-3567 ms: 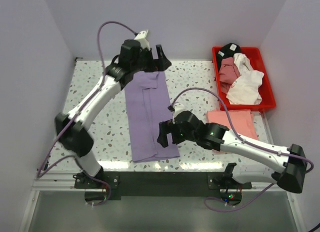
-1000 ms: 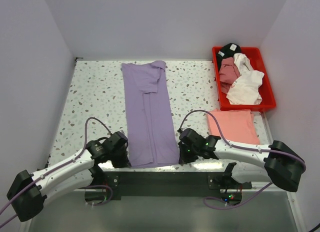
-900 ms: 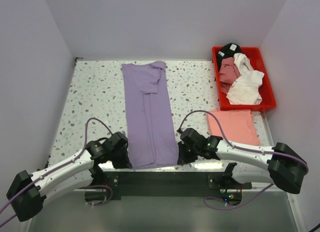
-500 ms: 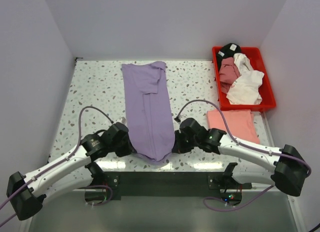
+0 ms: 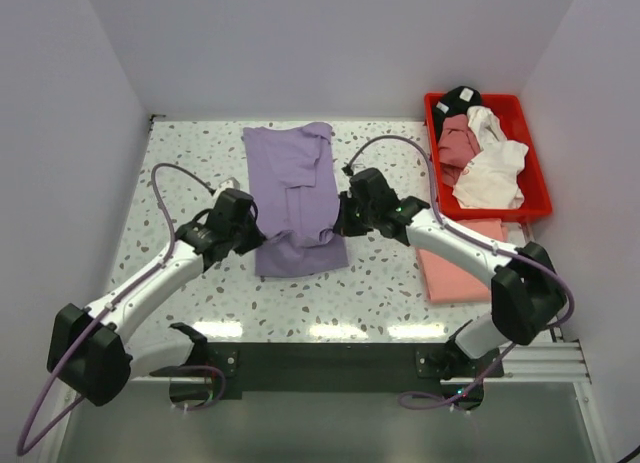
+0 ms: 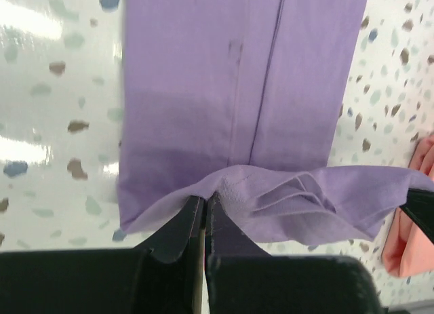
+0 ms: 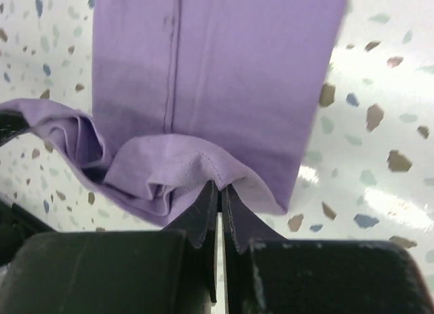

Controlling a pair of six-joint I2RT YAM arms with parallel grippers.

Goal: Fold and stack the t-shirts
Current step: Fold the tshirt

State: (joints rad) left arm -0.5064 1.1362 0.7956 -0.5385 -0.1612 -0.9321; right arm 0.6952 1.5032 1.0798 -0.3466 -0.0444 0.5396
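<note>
The lavender t-shirt (image 5: 297, 188) lies as a long strip on the speckled table (image 5: 190, 173), its near end lifted and carried back over itself. My left gripper (image 5: 258, 226) is shut on the hem's left corner (image 6: 203, 192). On the hem's right corner (image 7: 220, 182) my right gripper (image 5: 342, 221) is shut as well. The lifted hem sags between them above the flat part of the shirt (image 6: 244, 90). A folded salmon-pink t-shirt (image 5: 465, 263) lies on the table to the right. More t-shirts, dusty-rose (image 5: 458, 138), white (image 5: 492, 173) and black (image 5: 461, 98), lie heaped in the bin.
The red plastic bin (image 5: 535, 173) stands at the back right of the table. White walls close in the table on the left, back and right. The arms' cables loop above the table near both wrists.
Both grippers have lifted the lavender shirt's near hem and carried it away from the table's front edge toward the middle, doubling the shirt over itself. Earlier the left arm was at the shirt's far end.
</note>
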